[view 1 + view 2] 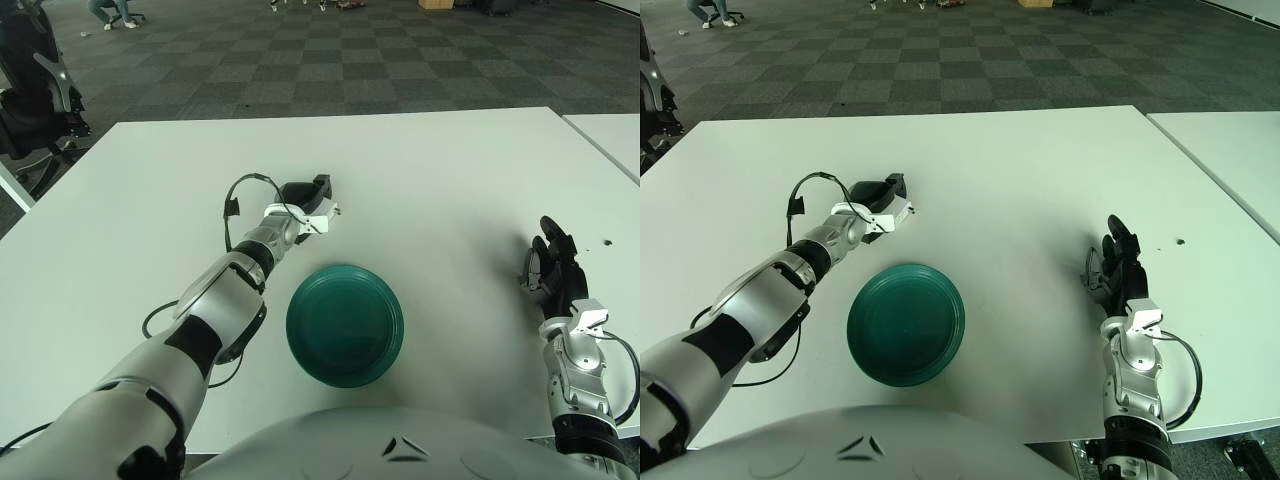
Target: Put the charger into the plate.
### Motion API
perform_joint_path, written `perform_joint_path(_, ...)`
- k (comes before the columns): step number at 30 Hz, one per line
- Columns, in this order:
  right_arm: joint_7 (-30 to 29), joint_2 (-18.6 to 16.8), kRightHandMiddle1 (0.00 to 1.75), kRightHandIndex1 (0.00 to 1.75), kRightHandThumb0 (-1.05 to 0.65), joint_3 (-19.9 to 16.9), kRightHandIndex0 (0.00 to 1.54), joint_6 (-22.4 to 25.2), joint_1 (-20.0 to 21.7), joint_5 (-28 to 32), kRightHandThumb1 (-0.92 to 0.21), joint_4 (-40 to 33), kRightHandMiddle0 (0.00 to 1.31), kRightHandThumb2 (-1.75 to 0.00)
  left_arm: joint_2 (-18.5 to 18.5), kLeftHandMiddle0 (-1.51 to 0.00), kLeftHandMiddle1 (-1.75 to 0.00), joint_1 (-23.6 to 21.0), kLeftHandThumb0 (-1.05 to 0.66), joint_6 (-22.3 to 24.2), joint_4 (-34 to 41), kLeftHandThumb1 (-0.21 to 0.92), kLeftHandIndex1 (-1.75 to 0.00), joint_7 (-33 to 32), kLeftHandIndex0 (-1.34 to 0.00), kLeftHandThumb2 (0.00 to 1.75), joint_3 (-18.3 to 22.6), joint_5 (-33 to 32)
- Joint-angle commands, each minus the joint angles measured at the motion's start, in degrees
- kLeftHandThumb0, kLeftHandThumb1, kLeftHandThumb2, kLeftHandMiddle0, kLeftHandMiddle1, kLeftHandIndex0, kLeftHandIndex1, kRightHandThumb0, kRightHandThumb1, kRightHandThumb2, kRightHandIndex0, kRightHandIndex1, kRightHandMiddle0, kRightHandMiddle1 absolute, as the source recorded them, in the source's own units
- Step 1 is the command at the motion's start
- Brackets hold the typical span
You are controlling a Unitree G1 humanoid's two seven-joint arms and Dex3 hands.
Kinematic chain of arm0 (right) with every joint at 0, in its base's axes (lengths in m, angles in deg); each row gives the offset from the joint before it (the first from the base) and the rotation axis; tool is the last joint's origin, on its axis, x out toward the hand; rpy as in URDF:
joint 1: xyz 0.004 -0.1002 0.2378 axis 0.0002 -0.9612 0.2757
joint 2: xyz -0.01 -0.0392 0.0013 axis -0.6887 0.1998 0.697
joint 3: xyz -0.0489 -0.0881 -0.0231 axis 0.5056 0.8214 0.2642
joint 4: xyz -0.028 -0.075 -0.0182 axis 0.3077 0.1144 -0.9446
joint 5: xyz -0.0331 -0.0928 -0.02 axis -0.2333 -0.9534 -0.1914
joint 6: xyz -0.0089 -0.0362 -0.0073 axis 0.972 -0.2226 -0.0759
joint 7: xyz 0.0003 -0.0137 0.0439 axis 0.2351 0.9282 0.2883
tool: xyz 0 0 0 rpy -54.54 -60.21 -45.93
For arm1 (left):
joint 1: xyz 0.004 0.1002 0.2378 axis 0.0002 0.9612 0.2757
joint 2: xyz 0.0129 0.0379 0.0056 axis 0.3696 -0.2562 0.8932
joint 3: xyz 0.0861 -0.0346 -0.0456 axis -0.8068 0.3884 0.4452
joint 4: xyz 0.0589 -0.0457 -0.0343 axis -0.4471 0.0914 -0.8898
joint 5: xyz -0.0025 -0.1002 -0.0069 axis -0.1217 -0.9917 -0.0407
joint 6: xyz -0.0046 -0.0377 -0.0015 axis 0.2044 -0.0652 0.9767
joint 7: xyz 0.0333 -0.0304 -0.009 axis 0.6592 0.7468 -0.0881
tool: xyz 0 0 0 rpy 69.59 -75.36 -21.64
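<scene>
Beyond the green plate (345, 324), left hand (305, 199) reaches out over the white table (450, 180), fingers closed around the white charger (318, 219). Right hand (553, 270) rests at the table's right, fingers loosely extended.

Bright, even overhead light, soft shadows under the plate (345, 325), sharp focus throughout.

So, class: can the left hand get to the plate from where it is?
Probably yes. The left hand is just beyond the plate, with only bare table between them.
</scene>
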Motion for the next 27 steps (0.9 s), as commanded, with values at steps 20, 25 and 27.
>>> perform_joint_path(20,0.2,-3.4,0.38,0.0,-0.72,1.6,0.13,4.7,-1.3,-0.5,-0.92,14.2,0.0,-0.67,18.7,-0.82,-1.62,14.6,0.0,-27.9,39.6,0.09,-1.75,6.3,-0.56,1.53,5.0,-7.7)
perform_joint_path(25,-0.1,-3.8,0.38,0.0,-0.72,1.9,0.13,4.3,-1.5,-0.7,-0.92,14.1,0.0,-0.67,21.3,-0.83,-1.61,18.9,0.0,-27.2,48.1,0.09,-1.75,15.0,-0.57,1.54,5.4,-12.4)
perform_joint_path(27,-0.2,-4.0,0.38,0.0,-0.72,2.0,0.13,4.1,-1.6,-0.8,-0.92,14.0,0.0,-0.67,22.2,-0.82,-1.61,20.4,0.0,-27.0,50.7,0.09,-1.75,17.9,-0.56,1.53,6.0,-13.9)
